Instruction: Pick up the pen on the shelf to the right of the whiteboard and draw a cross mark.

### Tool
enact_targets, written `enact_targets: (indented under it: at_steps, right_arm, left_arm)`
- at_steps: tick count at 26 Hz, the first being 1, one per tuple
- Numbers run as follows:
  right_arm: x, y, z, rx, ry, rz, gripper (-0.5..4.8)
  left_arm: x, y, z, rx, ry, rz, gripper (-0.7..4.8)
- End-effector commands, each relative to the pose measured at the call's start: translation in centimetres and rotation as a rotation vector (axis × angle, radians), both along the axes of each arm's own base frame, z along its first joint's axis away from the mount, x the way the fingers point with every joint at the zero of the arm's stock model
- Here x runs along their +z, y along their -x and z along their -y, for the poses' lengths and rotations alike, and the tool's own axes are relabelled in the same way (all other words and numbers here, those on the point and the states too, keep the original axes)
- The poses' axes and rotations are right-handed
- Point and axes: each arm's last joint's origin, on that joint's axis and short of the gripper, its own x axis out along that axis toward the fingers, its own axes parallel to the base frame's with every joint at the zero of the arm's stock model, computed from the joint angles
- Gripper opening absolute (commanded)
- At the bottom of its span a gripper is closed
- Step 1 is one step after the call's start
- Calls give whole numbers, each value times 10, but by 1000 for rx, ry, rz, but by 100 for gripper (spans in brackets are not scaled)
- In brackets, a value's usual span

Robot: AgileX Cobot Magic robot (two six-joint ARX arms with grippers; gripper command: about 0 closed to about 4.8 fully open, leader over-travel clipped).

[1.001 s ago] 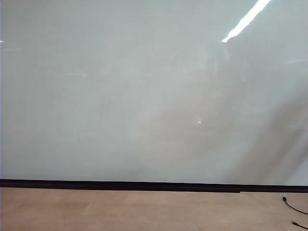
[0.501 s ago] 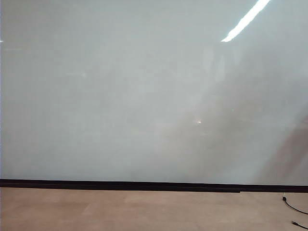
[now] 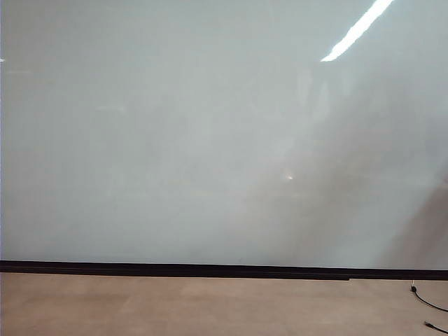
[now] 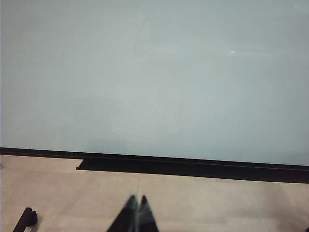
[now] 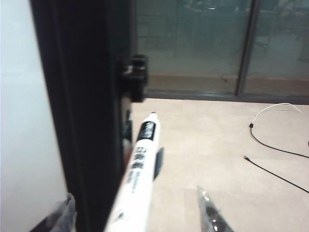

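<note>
The whiteboard [image 3: 210, 140] fills the exterior view, with a black strip [image 3: 175, 268] along its lower edge; neither gripper shows there. In the right wrist view the white pen [image 5: 140, 164] with black print lies along the board's black side frame [image 5: 82, 96], its end [image 5: 153, 115] pointing away. My right gripper [image 5: 137, 212] is open, one finger on each side of the pen, both well apart from it. My left gripper [image 4: 136, 200] is shut and empty above the tan floor, facing the whiteboard [image 4: 145, 72]. No cross mark is in view.
Black cables [image 5: 275, 145] and a white cable [image 5: 275, 106] lie on the floor beyond the pen, before a glass wall [image 5: 207, 43]. A black bracket [image 5: 135, 77] sticks out of the frame. A black ledge [image 4: 145, 164] runs under the board. A cable end [image 3: 427, 301] lies at the lower right.
In the exterior view the faint dark reflection on the board's right part has slid toward the right edge. Nothing else there has moved.
</note>
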Motion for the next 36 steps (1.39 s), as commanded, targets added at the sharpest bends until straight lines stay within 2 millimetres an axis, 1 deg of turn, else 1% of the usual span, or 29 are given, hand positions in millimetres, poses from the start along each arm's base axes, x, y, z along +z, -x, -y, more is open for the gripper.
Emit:
enact_targets:
  at_steps: [1, 5, 9, 12, 24, 31, 34, 36]
  right_arm:
    - [6, -2, 2, 4, 8, 31, 324]
    - [6, -2, 2, 13, 1, 31, 324]
    - [8, -5, 2, 58, -14, 36, 323]
    - [11, -7, 3, 60, -39, 43, 306]
    - [10, -6, 5, 54, -51, 42, 305]
    - [11, -10, 7, 56, -42, 50, 303]
    - [11, -10, 7, 55, -21, 50, 269]
    - [11, -10, 7, 54, -7, 51, 264]
  left_arm:
    - [1, 0, 0, -4, -4, 7, -4]
    - [1, 0, 0, -4, -4, 7, -4]
    - [1, 0, 0, -4, -4, 7, -4]
    - [1, 0, 0, -4, -3, 7, -4]
    - [1, 0, 0, -4, -3, 7, -4]
    - [1, 0, 0, -5, -3, 7, -4]
    - [1, 0, 0, -4, -3, 6, -4]
    - [1, 0, 0, -4, -4, 7, -4]
